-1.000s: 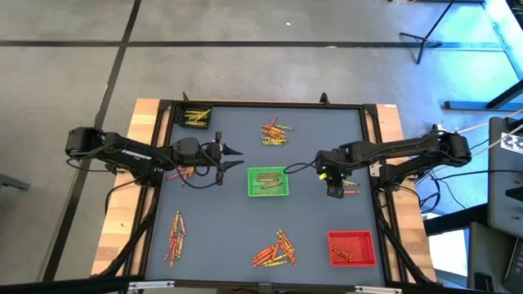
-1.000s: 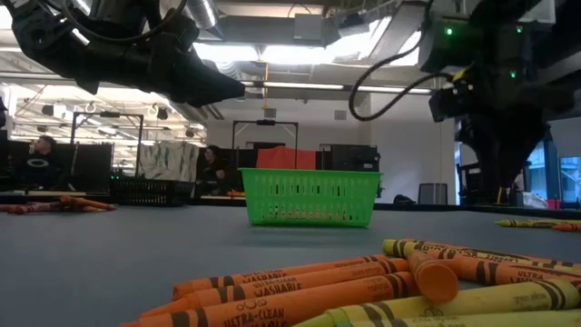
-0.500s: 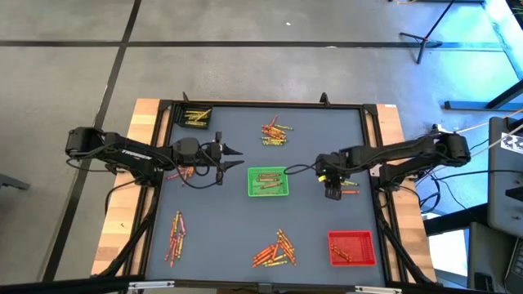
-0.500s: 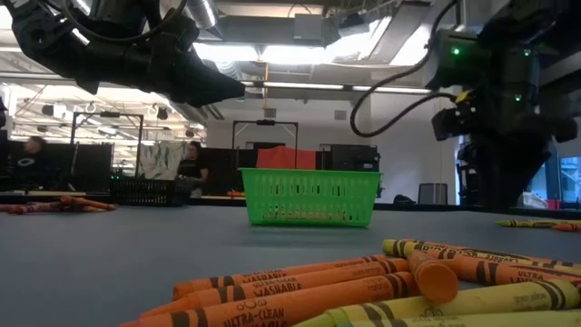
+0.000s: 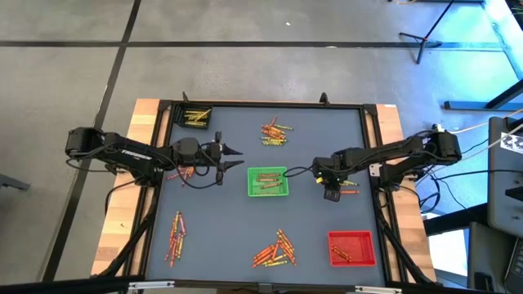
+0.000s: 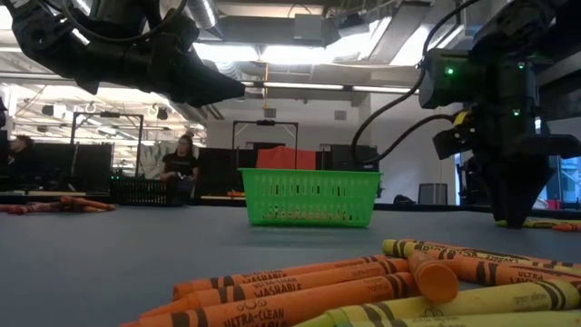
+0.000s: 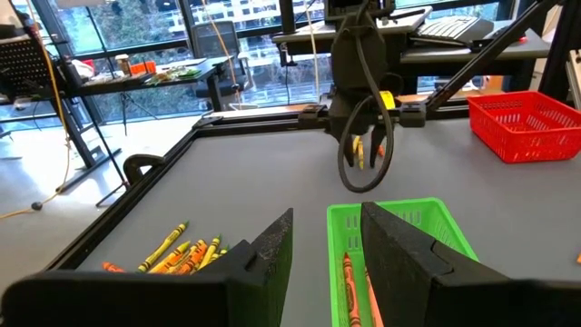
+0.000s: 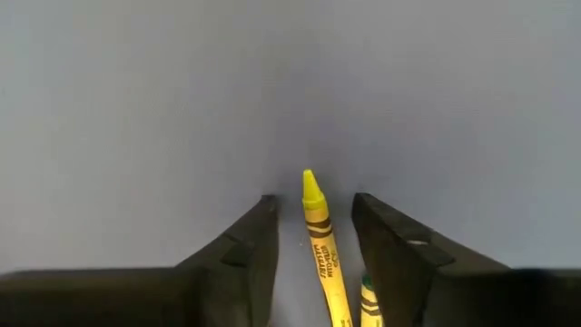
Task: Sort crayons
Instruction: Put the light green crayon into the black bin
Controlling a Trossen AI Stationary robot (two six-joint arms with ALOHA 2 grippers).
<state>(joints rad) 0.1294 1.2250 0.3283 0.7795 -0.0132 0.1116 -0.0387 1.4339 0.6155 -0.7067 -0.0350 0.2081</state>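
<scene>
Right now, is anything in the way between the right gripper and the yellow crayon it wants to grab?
No. The right gripper is down at the table with the yellow crayon already lying between its open fingers. Nothing blocks it. Another crayon lies close beside it.
</scene>
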